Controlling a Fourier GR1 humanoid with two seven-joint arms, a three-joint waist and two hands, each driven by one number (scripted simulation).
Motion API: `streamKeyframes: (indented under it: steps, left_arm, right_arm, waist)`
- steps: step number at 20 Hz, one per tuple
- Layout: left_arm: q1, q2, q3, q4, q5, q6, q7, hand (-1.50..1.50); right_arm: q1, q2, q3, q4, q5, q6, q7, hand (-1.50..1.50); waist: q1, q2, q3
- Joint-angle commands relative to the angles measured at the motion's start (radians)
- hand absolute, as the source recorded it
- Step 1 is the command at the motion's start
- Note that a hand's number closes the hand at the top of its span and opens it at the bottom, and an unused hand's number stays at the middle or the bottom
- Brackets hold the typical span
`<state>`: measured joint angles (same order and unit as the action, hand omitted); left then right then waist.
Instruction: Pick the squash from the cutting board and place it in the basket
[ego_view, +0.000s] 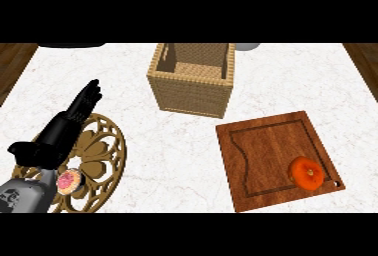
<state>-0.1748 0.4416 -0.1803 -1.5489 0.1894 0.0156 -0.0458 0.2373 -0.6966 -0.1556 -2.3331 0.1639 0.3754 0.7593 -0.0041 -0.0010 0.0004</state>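
- My left hand (63, 127) rests open, fingers straight, over a round trivet (100, 160) on the counter (177, 155).
- I see the squash (306, 172) on the cutting board (269, 150).
- The basket (193, 80) stands apart from it.

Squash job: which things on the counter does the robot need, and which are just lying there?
Needed:
squash
cutting board
basket

Just lying there:
round wooden trivet
pink-frosted donut

The left hand rests open over the trivet.
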Motion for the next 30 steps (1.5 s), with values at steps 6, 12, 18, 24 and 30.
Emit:
streamKeyframes:
  steps: [6, 12, 18, 24, 30]
  left_arm:
    - [0.028, -0.041, 0.030, 0.000, -0.037, -0.033, -0.033, 0.00]
    - [0.006, -0.076, 0.046, 0.004, -0.090, -0.053, 0.010, 0.00]
    - [-0.001, -0.117, 0.087, -0.036, -0.119, -0.074, 0.060, 0.00]
    - [-0.005, -0.111, 0.145, -0.067, -0.109, -0.134, 0.097, 0.00]
    - [0.021, -0.167, 0.149, -0.060, -0.159, -0.138, 0.076, 0.00]
  right_arm:
    - [-0.010, 0.208, 0.173, 0.266, 0.351, -0.156, -0.285, -1.50]
    - [-0.028, 0.260, 0.166, 0.399, 0.453, -0.193, -0.402, -1.50]
    - [-0.006, 0.306, 0.127, 0.411, 0.480, -0.194, -0.499, -1.50]
    - [-0.003, 0.381, 0.163, 0.326, 0.501, -0.158, -0.460, -1.50]
    - [0.013, 0.403, 0.143, 0.321, 0.568, -0.129, -0.463, -1.50]
  waist:
    - [0.008, 0.001, 0.000]
    - [0.005, 0.001, 0.000]
    - [0.002, 0.000, 0.000]
    - [0.002, 0.000, 0.000]
    - [0.001, 0.000, 0.000]
